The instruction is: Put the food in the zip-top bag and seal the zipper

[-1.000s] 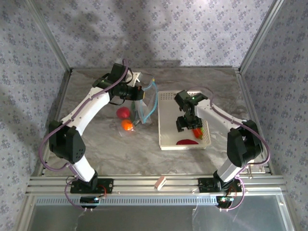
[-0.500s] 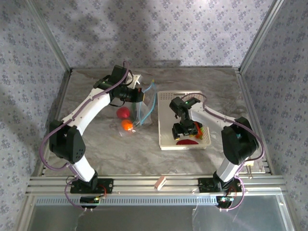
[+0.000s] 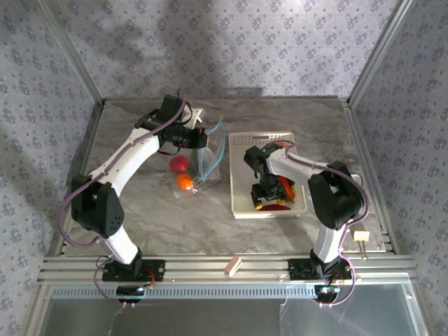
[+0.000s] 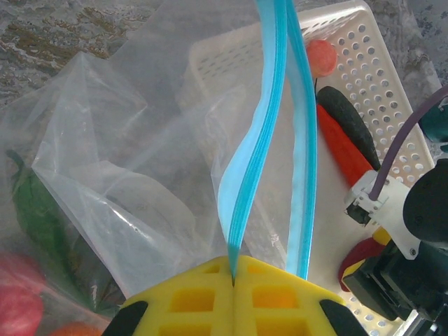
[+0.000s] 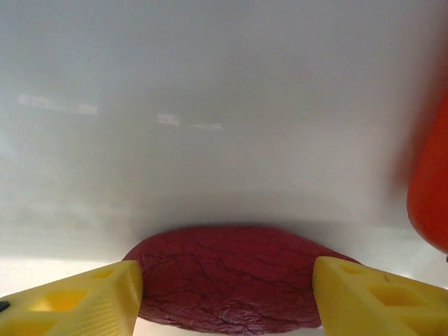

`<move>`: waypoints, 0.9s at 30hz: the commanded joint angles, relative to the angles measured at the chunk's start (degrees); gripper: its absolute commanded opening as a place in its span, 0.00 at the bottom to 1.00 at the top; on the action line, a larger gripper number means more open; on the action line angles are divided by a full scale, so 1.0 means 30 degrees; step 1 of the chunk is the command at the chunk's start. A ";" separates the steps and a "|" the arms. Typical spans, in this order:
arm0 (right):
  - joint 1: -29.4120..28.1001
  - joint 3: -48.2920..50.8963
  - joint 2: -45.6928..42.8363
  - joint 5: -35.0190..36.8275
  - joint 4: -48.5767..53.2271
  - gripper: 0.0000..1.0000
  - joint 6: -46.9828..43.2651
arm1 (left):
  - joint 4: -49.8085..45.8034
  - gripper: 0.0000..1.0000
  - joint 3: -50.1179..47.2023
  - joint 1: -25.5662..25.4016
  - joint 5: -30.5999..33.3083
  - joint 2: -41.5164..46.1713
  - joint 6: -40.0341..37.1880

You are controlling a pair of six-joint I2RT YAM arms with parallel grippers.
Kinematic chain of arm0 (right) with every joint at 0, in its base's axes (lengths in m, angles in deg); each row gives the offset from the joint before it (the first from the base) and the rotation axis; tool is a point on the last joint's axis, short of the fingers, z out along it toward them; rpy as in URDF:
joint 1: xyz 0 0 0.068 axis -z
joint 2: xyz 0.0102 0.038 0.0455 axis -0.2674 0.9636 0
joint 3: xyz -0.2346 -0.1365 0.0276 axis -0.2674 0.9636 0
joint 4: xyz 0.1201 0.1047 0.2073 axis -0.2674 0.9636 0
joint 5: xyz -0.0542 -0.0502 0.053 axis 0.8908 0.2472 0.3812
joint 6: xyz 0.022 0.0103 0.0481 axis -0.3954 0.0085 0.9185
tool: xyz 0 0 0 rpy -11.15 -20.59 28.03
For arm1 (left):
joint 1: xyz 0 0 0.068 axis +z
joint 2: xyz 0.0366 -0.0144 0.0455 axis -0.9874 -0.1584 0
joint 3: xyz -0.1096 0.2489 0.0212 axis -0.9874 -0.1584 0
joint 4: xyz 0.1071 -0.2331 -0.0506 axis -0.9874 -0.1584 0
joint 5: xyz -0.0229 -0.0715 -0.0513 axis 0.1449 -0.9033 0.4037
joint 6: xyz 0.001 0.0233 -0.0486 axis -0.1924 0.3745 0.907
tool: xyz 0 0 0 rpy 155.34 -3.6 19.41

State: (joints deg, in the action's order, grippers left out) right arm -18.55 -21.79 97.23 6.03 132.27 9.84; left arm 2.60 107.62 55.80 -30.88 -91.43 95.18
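The clear zip-top bag (image 3: 210,159) hangs at table centre. My left gripper (image 3: 204,138) is shut on one blue strip of its zipper (image 4: 269,105), and the other strip stands apart, so the mouth gapes. A red tomato (image 3: 180,164) and an orange (image 3: 185,182) lie in the bag's lower part, beside a green vegetable (image 4: 35,210). My right gripper (image 5: 227,301) is down in the white basket (image 3: 241,140), open. Its yellow fingers (image 5: 91,301) stand at either end of the dark red slice (image 5: 231,273). A red chili (image 4: 343,143) and a dark vegetable (image 4: 350,115) lie in the basket.
An orange-red piece (image 5: 430,189) lies close to the right of the slice. The basket's near wall (image 3: 266,213) is just in front of my right gripper. A small tan block (image 3: 232,265) sits on the front rail. Patterned walls enclose the marble table (image 3: 140,224).
My right gripper has moved toward the basket's near end and come down over the dark red slice. The left gripper still holds the zipper in the same spot.
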 commanded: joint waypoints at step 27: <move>0.2938 -0.2672 0.1239 0.4207 -0.1530 0.60 0.0867 | 0.0033 0.04 0.0153 0.0245 -0.0196 0.0662 -0.0354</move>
State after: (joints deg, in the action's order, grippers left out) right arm -10.84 -31.19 102.61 15.62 125.12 11.37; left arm 2.56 107.62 56.13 -30.86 -91.43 95.16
